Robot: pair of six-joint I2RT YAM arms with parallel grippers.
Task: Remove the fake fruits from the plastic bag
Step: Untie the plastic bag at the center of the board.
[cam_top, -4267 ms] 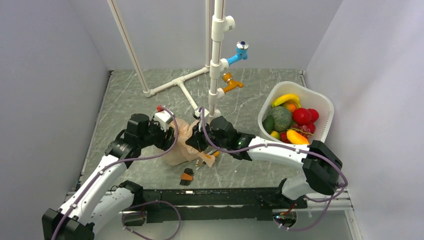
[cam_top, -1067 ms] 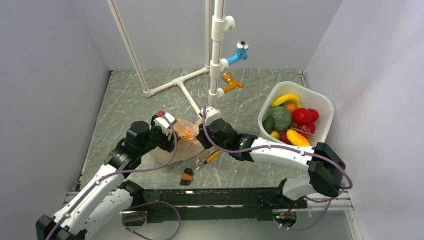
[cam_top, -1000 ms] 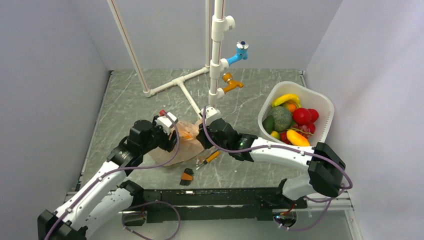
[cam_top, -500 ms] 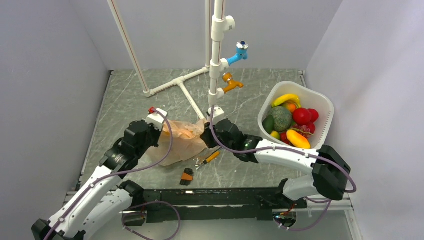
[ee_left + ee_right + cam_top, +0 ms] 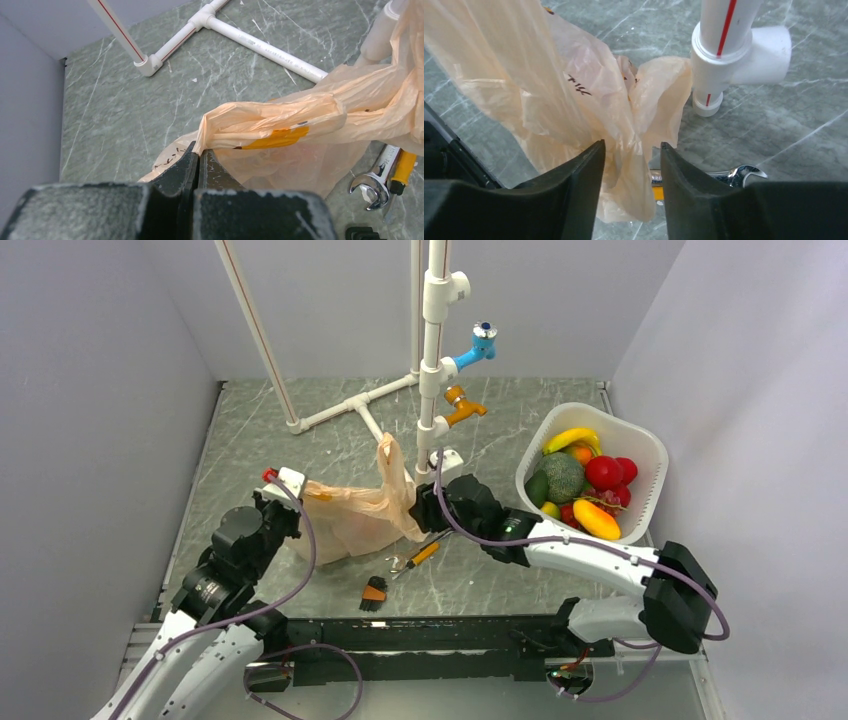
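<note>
The peach-orange plastic bag (image 5: 350, 520) lies stretched between my two grippers, with one loop handle standing up. My left gripper (image 5: 296, 508) is shut on the bag's left edge; in the left wrist view its jaws (image 5: 199, 151) are pinched together on the film of the bag (image 5: 300, 115). My right gripper (image 5: 415, 512) is open at the bag's right end. In the right wrist view a hanging fold of the bag (image 5: 549, 75) passes between the spread fingers (image 5: 632, 150). No fruit shape shows through the bag. Fake fruits, among them a red one (image 5: 603, 472) and an orange one (image 5: 581, 454), lie in the basket.
The white slotted basket (image 5: 640, 445) stands at the right with a banana and a green melon in it too. A white pipe stand (image 5: 432, 360) with blue and orange taps rises just behind the bag. A wrench and a yellow-handled tool (image 5: 415, 558) and a small black-orange piece (image 5: 373, 592) lie in front.
My left gripper shut on the bag's edge and moved up and to the left, pulling the bag out long. My right gripper opened and shifted slightly right; a handle now stands up.
</note>
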